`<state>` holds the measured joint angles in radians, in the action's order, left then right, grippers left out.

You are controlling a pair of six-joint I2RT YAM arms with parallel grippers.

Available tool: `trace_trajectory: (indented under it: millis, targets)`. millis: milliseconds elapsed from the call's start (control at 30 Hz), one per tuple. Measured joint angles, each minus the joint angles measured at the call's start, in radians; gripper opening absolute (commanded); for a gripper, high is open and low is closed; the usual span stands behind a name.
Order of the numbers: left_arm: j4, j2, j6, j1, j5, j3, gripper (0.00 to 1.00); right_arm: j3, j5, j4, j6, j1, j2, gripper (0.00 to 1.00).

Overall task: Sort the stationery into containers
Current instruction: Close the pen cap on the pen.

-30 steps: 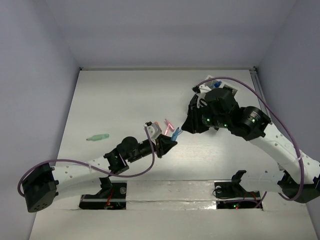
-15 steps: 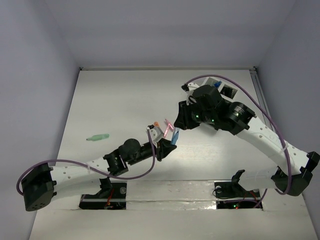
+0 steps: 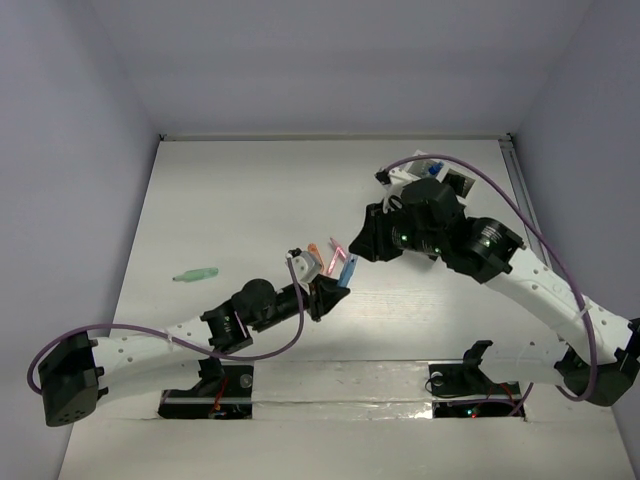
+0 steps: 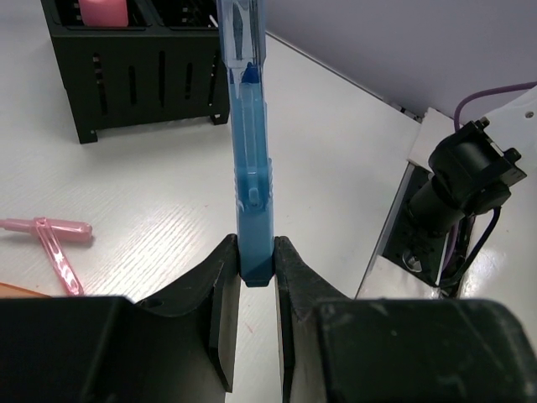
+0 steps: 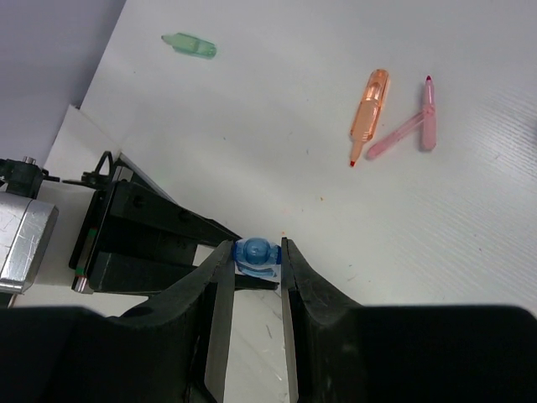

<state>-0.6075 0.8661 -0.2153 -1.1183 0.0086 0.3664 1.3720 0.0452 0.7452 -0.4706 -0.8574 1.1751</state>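
Note:
My left gripper is shut on the lower end of a blue pen and holds it upright above the table, seen close in the left wrist view. My right gripper is closed on the pen's other end. In the right wrist view its jaws stand narrowly closed on the pen's round blue tip. A black compartment box with a pink piece inside stands behind. Pink pens, an orange marker and a green marker lie on the table.
The black box sits at the back right, partly hidden by my right arm, with something white beside it. The green marker lies alone at the left. The pink pens and orange marker lie just behind the left gripper.
My right arm swung left and kept its jaws closed on the top of the blue pen. My left gripper, still holding the pen, shifted slightly.

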Motion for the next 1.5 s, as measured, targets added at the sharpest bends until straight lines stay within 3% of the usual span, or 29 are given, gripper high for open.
trace_trajectory:
  millis: [833,1500]
  targets:
    - [0.016,0.001,0.002,-0.006,-0.072,0.000,0.00,-0.299,0.100,-0.266,-0.119,0.006,-0.113,0.00]
    - [0.272,0.043,0.066,0.012,-0.083,0.087,0.00,-0.457,0.011,-0.440,-0.151,-0.063,-0.108,0.00]
